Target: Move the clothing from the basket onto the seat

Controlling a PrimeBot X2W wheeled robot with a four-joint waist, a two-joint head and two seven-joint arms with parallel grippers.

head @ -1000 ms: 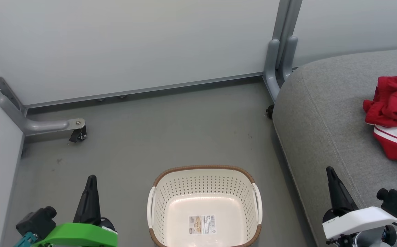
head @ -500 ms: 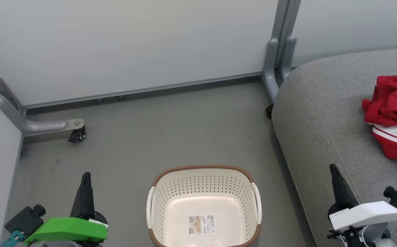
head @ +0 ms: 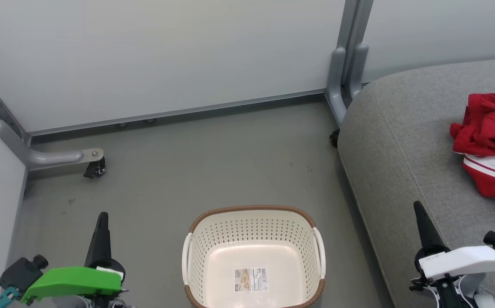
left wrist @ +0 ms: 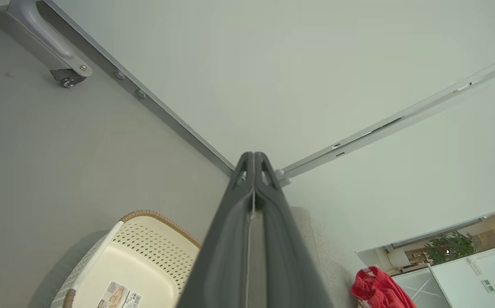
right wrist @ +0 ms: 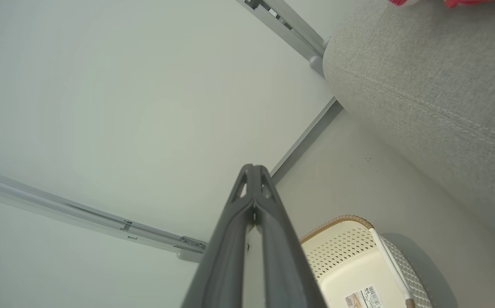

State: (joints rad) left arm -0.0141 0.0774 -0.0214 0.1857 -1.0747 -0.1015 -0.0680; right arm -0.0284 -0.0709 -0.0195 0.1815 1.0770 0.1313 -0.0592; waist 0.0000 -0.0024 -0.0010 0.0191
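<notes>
The big grey seat [head: 401, 141] holds the red clothing [head: 489, 141] in a loose heap. The basket [head: 253, 233] on the floor [head: 208, 171] shows a bare bottom. The left gripper [head: 102, 218] and right gripper [head: 418, 209] are pinched together, holding nothing. The right one could bump the seat.
</notes>
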